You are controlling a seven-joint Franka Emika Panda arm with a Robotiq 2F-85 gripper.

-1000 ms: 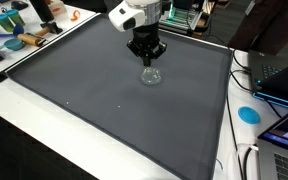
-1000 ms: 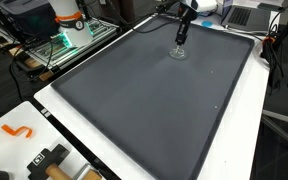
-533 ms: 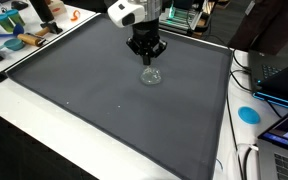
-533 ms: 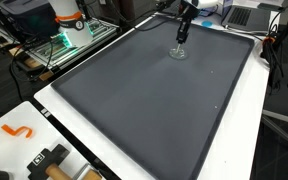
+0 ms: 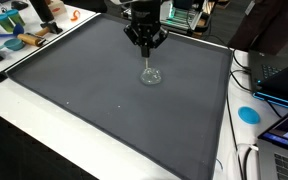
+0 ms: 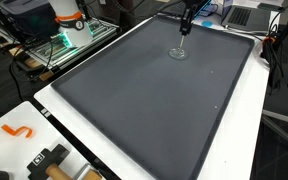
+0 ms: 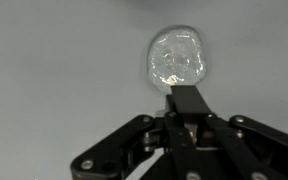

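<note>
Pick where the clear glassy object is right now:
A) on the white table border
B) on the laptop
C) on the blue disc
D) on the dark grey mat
D: in both exterior views the clear glassy object rests on the dark grey mat, near its far edge, with the hand above it.

Grey mat (image 5: 104, 100), blue disc (image 5: 248, 114), orange hook (image 6: 18, 131)

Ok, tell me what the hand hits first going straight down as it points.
Probably the clear glassy thing on the dark mat, right under the hand; depth is unclear.
</note>
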